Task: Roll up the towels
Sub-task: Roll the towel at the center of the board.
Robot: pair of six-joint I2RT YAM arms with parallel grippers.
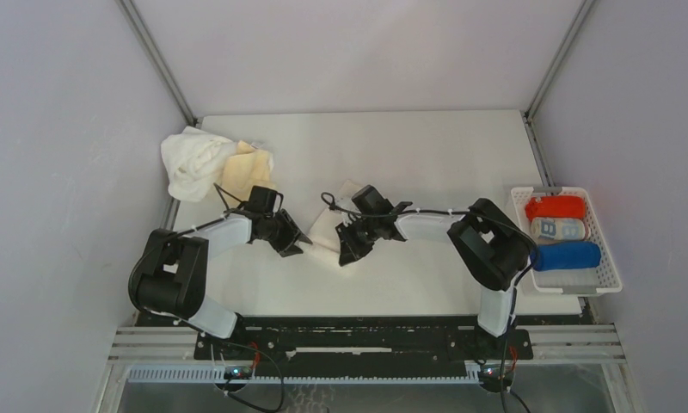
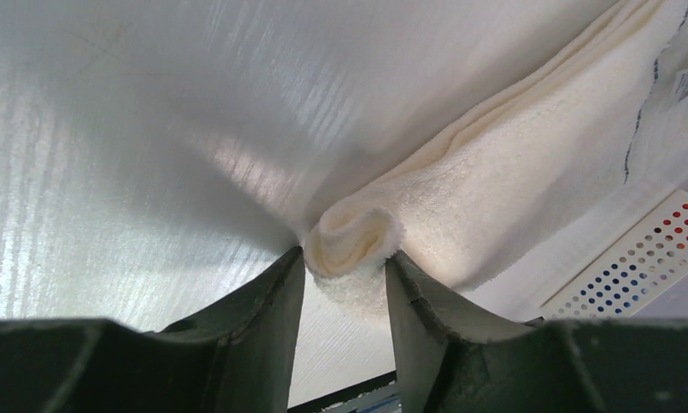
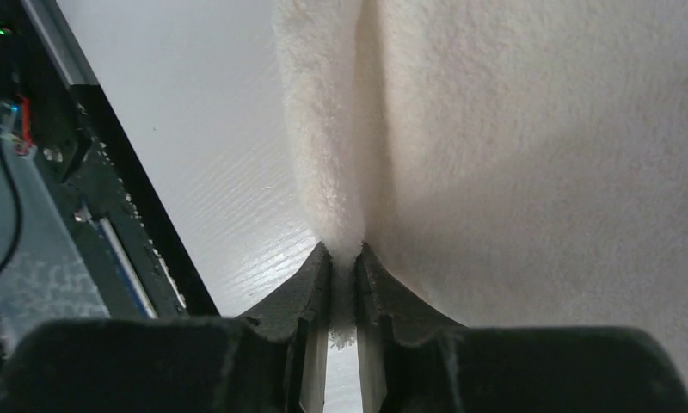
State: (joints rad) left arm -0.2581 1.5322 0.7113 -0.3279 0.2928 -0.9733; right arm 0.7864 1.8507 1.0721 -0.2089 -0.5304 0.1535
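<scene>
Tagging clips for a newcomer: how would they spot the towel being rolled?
Find the middle of the white table. The cream towel there is pinched by the left claw and right claw; unlike the heaped towels far left, it lies partly rolled.

Soft, even light from overhead fills the top view. The table (image 1: 426, 146) around the cream towel (image 1: 325, 234) reads bright white, nearly washed out, and the arms (image 1: 229, 232) cast only faint, short shadows beside it. In the left wrist view, streaky glare covers the table left of the towel, and the left tool (image 2: 345, 258) below it is dark and blurred. In the right wrist view the right tool (image 3: 343, 254) is equally murky. The towel's nap above it looks soft, perhaps slightly out of focus, with a shaded crease.
</scene>
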